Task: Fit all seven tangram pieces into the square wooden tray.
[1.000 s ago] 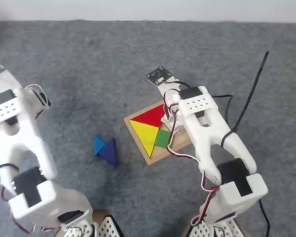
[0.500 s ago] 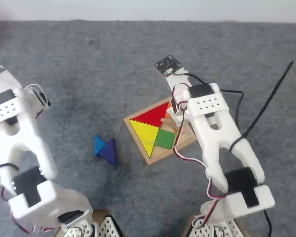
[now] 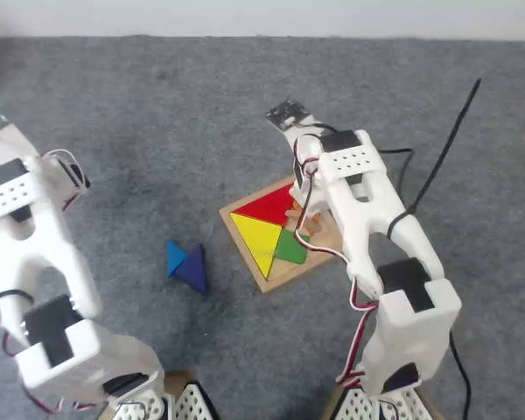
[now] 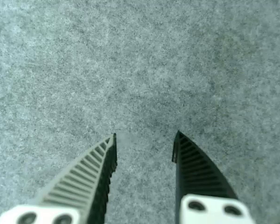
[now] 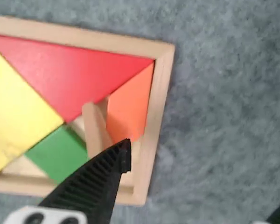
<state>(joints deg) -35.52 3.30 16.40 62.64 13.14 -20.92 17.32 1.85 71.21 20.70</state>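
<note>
The right jaws have swung back over the tray [image 5: 161, 88], gaping wide. The left jaws hang open above carpet [image 4: 144, 56].

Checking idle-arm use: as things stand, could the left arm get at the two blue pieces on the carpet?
Probably yes. The blue pieces lie on open carpet between the left arm and the tray, nothing over them; the right arm is over the tray; the left gripper is open.

Tray [image 3: 264, 284] mid carpet [image 3: 157, 131]; several pieces [image 3: 261, 236] inside; two loose pieces [image 3: 188, 262] touching, left of tray.
</note>
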